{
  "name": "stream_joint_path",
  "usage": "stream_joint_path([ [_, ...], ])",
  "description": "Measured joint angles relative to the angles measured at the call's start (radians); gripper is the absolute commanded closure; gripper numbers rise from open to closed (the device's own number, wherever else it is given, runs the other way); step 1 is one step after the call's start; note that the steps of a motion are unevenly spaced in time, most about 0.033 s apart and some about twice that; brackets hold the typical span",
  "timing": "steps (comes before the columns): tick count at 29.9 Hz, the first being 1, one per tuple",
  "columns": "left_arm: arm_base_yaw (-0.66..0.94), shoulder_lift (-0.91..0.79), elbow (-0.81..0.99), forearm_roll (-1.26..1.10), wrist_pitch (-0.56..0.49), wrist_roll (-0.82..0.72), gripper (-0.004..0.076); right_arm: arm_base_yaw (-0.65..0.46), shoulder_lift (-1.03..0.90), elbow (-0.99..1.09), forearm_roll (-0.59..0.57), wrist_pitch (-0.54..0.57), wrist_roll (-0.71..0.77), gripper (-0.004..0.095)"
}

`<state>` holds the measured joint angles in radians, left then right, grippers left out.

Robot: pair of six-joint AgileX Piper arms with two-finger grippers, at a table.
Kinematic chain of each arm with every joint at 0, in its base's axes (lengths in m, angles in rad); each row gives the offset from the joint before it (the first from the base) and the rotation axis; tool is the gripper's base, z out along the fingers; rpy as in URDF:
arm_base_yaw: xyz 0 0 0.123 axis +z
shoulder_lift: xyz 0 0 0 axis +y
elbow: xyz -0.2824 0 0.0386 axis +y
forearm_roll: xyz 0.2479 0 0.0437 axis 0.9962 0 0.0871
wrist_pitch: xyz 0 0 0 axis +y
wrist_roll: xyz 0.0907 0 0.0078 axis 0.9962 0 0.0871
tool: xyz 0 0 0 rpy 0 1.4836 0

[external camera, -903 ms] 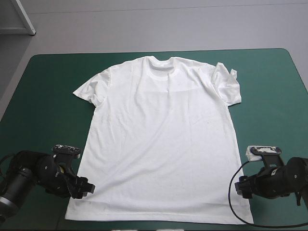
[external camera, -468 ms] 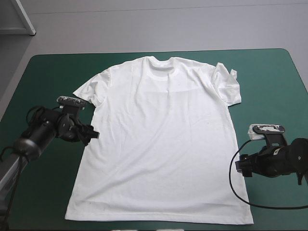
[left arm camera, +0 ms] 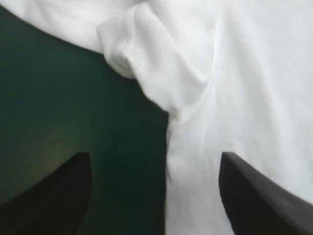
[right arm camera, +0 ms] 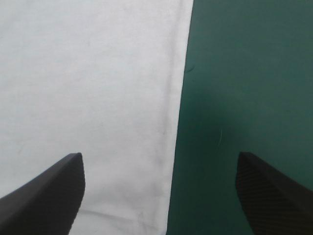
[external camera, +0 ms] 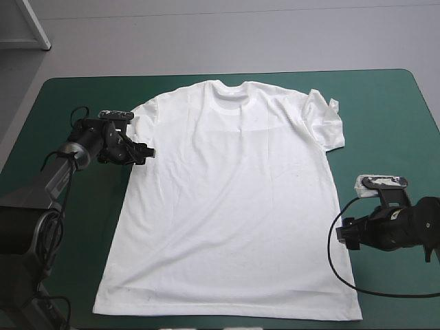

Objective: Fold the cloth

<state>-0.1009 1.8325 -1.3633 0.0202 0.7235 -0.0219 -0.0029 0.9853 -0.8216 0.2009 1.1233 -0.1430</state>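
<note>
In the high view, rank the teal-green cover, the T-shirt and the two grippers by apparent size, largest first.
Largest: teal-green cover.
Next: T-shirt.
Smallest: left gripper and right gripper, which look about alike, so I won't rank them.

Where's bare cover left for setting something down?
The cover is barest at the far-right corner, with a strip along the far edge. The T-shirt fills the middle; the left gripper crowds its left sleeve, the right gripper its right side.

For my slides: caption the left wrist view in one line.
Left gripper, open, lined up on the side edge of the T-shirt near its sleeve, teal-green cover alongside.
</note>
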Motion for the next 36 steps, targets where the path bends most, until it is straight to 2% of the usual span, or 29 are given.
stream_joint_path([
  [4,0.0,0.062,-0.032,-0.067,-0.001,0.041,0.0201,0.0,0.003,0.0,0.0,-0.046,0.005,0.0189],
  [7,0.0,0.076,-0.042,-0.09,0.003,0.051,0.0259,0.0,0.034,-0.014,0.0,-0.091,0.005,0.0231],
  [10,0.002,0.085,-0.049,-0.091,0.019,0.055,0.0377,0.0,0.11,-0.058,0.0,-0.126,0.0,0.0238],
  [15,0.004,0.093,-0.049,-0.1,0.022,0.069,0.0692,0.0,0.303,-0.178,0.001,-0.195,-0.018,0.0239],
  [16,0.004,0.096,-0.047,-0.105,0.02,0.074,0.0731,0.0,0.346,-0.205,0.002,-0.211,-0.019,0.0239],
  [24,0.004,0.097,-0.028,-0.136,-0.001,0.087,0.0727,0.0,0.645,-0.399,0.026,-0.332,-0.053,0.0239],
  [36,0.004,0.097,-0.027,-0.164,-0.004,0.089,0.073,0.013,0.912,-0.568,0.078,-0.371,-0.078,0.024],
])
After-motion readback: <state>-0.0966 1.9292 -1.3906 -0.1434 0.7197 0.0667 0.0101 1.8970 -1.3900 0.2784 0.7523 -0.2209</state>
